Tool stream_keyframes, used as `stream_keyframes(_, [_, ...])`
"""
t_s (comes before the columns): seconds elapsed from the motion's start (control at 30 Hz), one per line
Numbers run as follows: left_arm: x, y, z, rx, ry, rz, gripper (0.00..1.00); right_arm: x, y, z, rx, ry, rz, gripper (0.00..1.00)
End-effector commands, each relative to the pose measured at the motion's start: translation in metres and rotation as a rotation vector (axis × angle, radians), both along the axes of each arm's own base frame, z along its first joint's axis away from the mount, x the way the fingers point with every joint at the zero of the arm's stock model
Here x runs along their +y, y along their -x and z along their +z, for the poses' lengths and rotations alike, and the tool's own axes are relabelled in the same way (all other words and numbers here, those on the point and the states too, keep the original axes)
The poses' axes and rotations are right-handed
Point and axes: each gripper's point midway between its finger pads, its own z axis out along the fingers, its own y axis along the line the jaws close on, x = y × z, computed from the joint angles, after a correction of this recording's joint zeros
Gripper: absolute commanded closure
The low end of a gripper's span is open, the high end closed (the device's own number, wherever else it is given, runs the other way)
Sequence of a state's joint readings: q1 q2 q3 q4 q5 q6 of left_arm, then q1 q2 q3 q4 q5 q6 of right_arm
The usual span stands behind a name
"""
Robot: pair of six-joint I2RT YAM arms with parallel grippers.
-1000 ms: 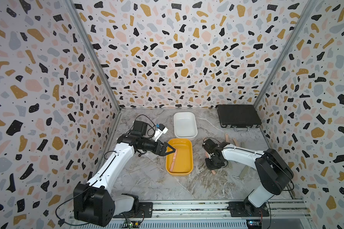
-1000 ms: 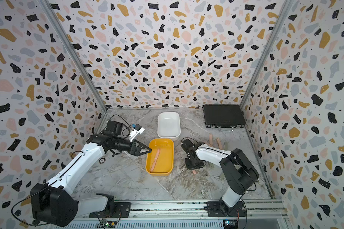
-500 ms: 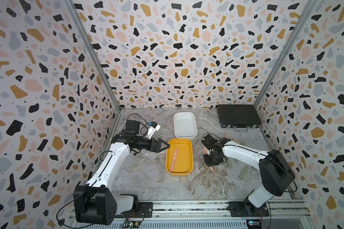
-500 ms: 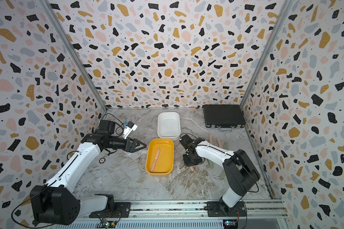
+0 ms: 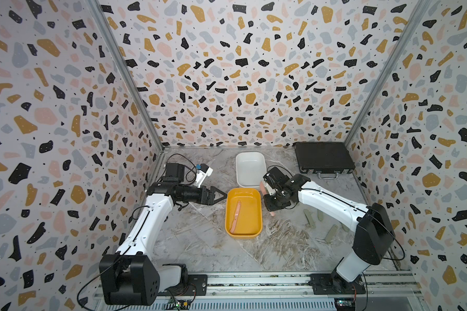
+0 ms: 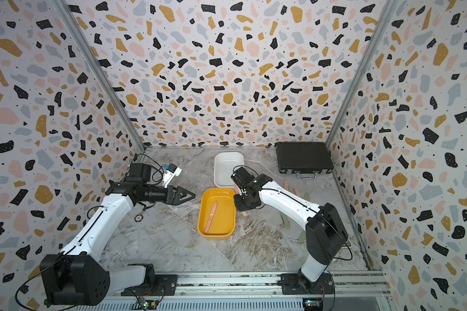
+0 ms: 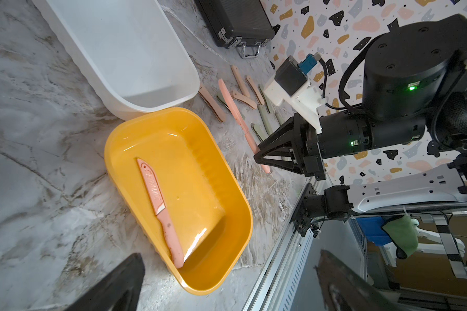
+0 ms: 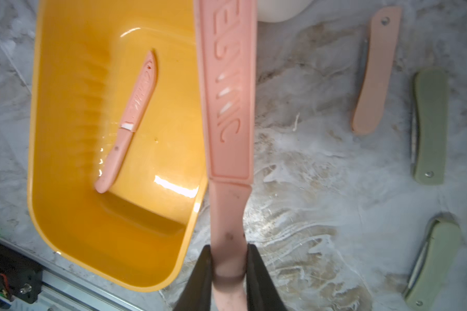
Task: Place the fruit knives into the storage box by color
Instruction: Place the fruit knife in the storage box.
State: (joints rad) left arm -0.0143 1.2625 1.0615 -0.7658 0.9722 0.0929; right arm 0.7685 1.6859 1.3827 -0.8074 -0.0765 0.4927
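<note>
A pink knife [image 8: 228, 121] is pinched by its handle in the right gripper [image 8: 228, 251], whose jaws are clamped tight on it, just right of the yellow box [image 5: 244, 236] at the centre of both top views. A second pink knife [image 5: 237, 215] lies inside that box. The white box [image 5: 250, 169] sits directly behind it. Green knives [image 5: 309, 218] and loose pink knives [image 6: 286, 186] lie on the table [image 5: 200, 242], right of centre. The left gripper [image 5: 223, 197] hangs spread wide and empty, just left of the yellow box.
</note>
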Motion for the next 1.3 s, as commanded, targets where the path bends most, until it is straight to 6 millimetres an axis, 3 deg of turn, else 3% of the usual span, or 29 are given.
stream_keyframes(0.0, [0.001,0.000,0.005,0.004,0.028,0.000,0.00,0.024,0.000,0.003,0.023,-0.042,0.030,0.82])
stream_keyframes(0.23, [0.004,-0.003,0.000,0.019,0.029,0.011,0.00,0.058,0.002,-0.011,0.058,-0.082,0.063,0.82])
stream_keyframes(0.47, [0.004,-0.002,-0.002,0.026,0.036,0.009,0.00,0.078,0.010,-0.026,0.096,-0.106,0.080,0.82])
stream_keyframes(1.0, [0.003,-0.002,-0.005,0.035,0.039,0.005,0.00,0.097,0.016,-0.050,0.144,-0.119,0.087,0.80])
stream_keyframes(1.27, [0.004,-0.002,-0.006,0.033,0.035,0.008,0.00,0.100,0.013,-0.040,0.123,-0.133,0.092,0.56])
